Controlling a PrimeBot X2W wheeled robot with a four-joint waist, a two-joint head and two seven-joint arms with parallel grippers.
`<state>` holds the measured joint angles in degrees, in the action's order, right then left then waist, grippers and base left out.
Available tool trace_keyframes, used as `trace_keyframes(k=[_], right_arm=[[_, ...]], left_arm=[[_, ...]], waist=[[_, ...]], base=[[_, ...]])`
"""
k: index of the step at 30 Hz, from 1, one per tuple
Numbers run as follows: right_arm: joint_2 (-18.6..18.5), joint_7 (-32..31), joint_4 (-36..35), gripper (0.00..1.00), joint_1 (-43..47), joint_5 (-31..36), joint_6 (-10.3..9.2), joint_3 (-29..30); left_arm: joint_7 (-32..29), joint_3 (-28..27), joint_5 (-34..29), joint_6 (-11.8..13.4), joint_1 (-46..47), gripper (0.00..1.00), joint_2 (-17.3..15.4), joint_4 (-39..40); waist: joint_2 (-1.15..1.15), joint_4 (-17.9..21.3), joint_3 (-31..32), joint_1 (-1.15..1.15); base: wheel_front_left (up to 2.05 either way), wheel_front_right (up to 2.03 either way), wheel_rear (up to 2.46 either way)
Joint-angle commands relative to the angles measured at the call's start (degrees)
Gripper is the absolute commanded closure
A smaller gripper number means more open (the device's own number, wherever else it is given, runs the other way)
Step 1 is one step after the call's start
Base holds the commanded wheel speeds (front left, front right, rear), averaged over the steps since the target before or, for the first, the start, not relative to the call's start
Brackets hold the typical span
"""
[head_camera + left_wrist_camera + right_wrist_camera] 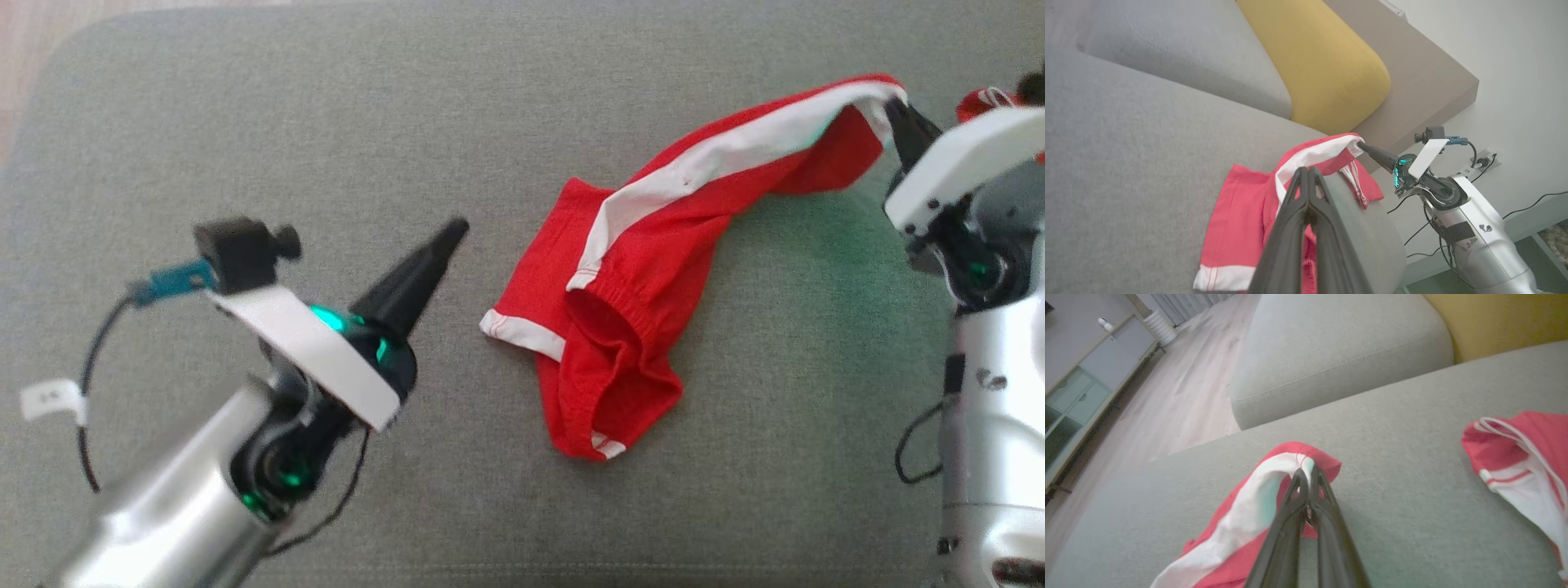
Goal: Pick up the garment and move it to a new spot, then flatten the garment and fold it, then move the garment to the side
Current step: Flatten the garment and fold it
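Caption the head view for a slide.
Right gripper holds one end of the red garment; left gripper shut beside it.

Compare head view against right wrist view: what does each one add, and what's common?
Head view adds: the left gripper, shut and empty, pointing toward the garment but apart from it, plus the garment's white-trimmed hem end lying on the sofa seat.
Right wrist view adds: wooden floor, a low cabinet, a grey back cushion and a yellow cushion.
Common: the red garment, the right gripper shut on its white-striped end, and the sofa seat.
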<state>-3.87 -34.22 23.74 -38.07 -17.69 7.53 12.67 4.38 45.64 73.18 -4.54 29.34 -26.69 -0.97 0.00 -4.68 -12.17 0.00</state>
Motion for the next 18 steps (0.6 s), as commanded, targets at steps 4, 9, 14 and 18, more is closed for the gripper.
trace_keyframes(k=[4,9,14,18], right_arm=[[1.0,2.8,0.2,1.00,1.6,3.3,-0.04,3.0],[1.0,5.3,2.4,0.00,3.9,5.7,-0.04,2.9],[1.0,11.0,1.7,0.00,5.6,6.6,-0.04,1.0],[1.0,17.6,-2.6,0.00,9.0,10.2,-0.04,-1.0]], left_arm=[[1.2,0.1,-2.2,-0.2,-0.6,1.00,0.1,-0.5],[3.0,1.9,-4.8,0.7,-1.9,0.17,1.6,-2.0],[6.1,3.0,-8.9,3.7,-2.8,0.00,3.0,-3.1],[8.7,3.5,-13.6,7.3,-4.2,0.00,4.1,-3.2]], waist=[[0.00,0.9,-0.3,0.00],[0.00,2.5,-0.4,0.00],[0.00,3.7,0.1,0.00],[0.00,4.4,1.1,0.00]], base=[[0.00,0.00,0.00],[0.00,0.00,0.00],[0.00,0.00,0.00],[0.00,0.00,0.00]])
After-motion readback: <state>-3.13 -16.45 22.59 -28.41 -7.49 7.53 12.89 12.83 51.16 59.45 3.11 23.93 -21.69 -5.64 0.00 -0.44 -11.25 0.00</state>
